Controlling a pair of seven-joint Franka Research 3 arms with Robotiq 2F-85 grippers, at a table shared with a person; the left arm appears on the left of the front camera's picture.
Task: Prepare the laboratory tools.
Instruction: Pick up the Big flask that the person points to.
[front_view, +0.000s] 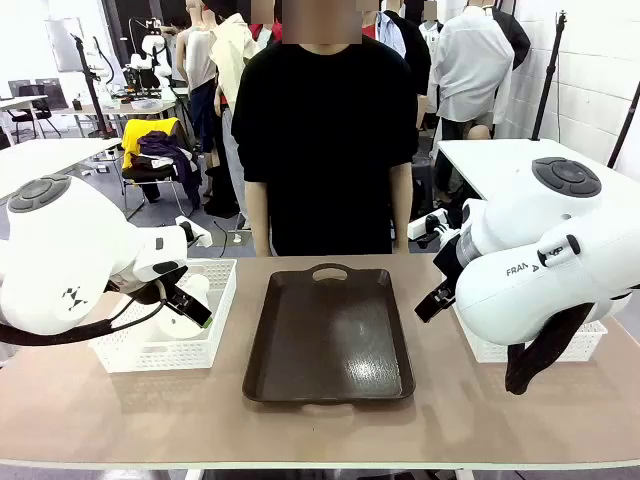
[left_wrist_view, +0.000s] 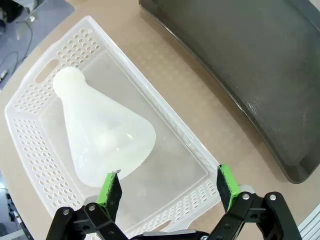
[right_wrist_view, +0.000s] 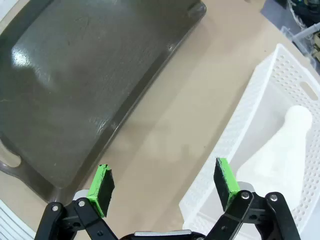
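Observation:
One frosted white conical flask (left_wrist_view: 105, 130) lies on its side in the left white mesh basket (left_wrist_view: 30, 130), neck pointing toward the far edge of the table. My left gripper (left_wrist_view: 169, 189) hangs open just above the flask's wide base, with one green pad (left_wrist_view: 111, 191) over the base edge. In the front view the left gripper (front_view: 188, 304) hovers over that basket (front_view: 150, 352). A second flask (right_wrist_view: 280, 155) lies in the right basket (right_wrist_view: 250, 100). My right gripper (right_wrist_view: 162, 187) stands open above bare table between the tray and that basket, holding nothing.
A dark brown tray (front_view: 330, 340) with a handle cutout sits mid-table with nothing in it. A person in a black shirt (front_view: 320, 130) stands at the far edge. My right arm (front_view: 540, 270) covers most of the right basket (front_view: 580, 345).

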